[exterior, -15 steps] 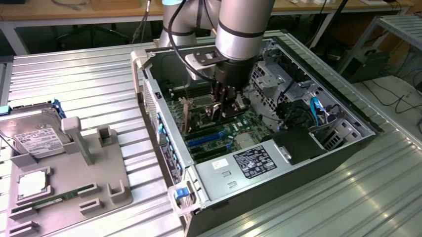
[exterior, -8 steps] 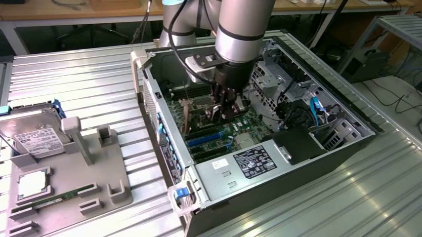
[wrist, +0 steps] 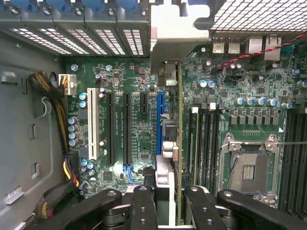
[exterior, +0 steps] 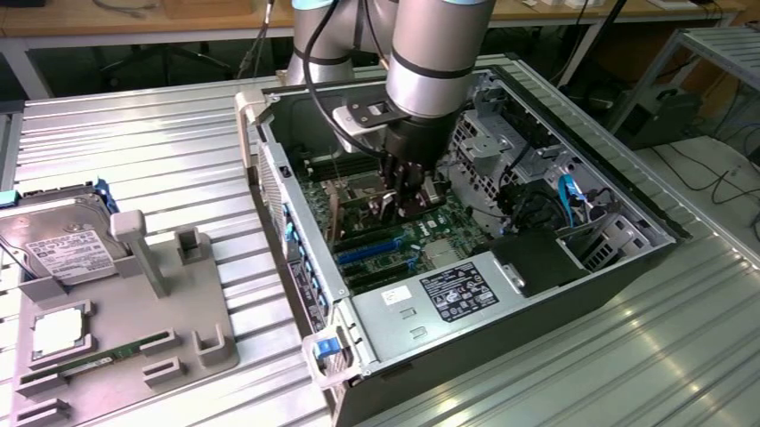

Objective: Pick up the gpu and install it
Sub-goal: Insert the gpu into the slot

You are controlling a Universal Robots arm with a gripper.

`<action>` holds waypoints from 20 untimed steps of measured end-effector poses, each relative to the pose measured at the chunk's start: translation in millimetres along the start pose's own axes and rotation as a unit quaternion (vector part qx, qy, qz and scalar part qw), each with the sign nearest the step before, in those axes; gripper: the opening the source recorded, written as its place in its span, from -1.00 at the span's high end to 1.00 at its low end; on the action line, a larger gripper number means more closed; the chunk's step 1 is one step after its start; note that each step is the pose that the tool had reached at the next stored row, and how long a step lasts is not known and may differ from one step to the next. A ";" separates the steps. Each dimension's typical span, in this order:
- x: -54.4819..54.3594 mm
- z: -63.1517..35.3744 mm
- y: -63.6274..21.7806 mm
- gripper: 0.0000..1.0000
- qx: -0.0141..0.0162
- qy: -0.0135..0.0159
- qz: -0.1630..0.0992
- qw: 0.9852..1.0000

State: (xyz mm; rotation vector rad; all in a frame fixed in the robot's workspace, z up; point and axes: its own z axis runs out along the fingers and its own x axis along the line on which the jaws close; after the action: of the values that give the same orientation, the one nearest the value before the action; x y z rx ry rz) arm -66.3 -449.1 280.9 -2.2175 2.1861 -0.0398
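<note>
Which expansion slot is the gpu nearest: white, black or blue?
The blue slot, the only blue one, right beside the gpu held edge-on in the claw; the white slot and black slots lie farther off.

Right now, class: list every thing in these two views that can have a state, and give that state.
computer case: lying on its side, open.
pincer: shut on the gpu, down inside the computer case.
gpu: held on edge above the motherboard; seating cannot be told.
CPU socket: empty.
blue slot: empty.
hard drive: resting in the grey holder outside.
RAM stick: lying in the same holder.
</note>
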 end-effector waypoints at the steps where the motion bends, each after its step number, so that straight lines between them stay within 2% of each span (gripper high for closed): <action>1: 0.0 0.4 0.2 0.44 0.000 0.000 0.000 1.000; 10: 1.2 3.1 3.0 0.44 0.000 0.000 0.002 1.000; 16: 1.7 4.6 3.1 0.44 0.000 0.001 0.020 1.000; 20: 2.5 5.8 6.7 0.44 0.000 0.001 0.021 1.000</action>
State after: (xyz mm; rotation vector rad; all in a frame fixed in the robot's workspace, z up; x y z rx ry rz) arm -72.7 -451.6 274.9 -2.1714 2.2321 -0.0404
